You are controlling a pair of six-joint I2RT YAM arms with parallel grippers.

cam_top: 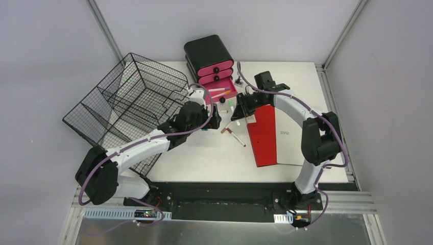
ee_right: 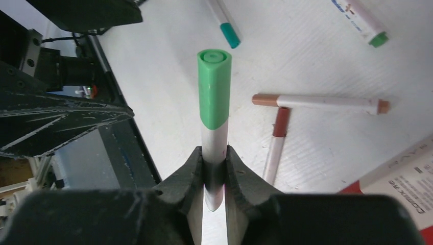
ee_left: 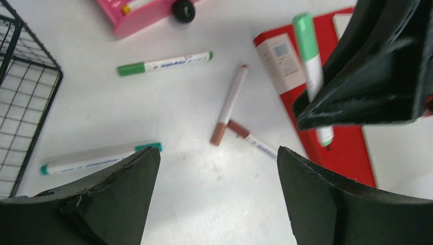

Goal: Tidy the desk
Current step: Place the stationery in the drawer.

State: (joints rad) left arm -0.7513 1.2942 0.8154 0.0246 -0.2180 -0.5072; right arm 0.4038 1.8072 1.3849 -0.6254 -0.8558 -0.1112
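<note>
The desk (cam_top: 204, 158) is a white tabletop with markers scattered at its middle. My right gripper (ee_right: 214, 163) is shut on a white marker with a light green cap (ee_right: 214, 92), held above the desk; the same marker (ee_left: 311, 56) shows in the left wrist view. My left gripper (ee_left: 217, 153) stands open over bare desk, nothing between its fingers. Just beyond it lie two brown-capped markers (ee_left: 230, 104), one crossing the other's end. A teal-tipped marker (ee_left: 97, 158) lies by its left finger. Farther off lies a dark green marker (ee_left: 163, 62). In the top view, both grippers (cam_top: 213, 121) (cam_top: 238, 113) are close together.
A black wire basket (cam_top: 127, 102) sits tilted at the desk's left edge. A black organizer (cam_top: 208, 53) stands at the back with its pink bottom drawer (cam_top: 224, 93) pulled out, pens inside. A red-and-white notebook (cam_top: 268, 135) lies right of the markers.
</note>
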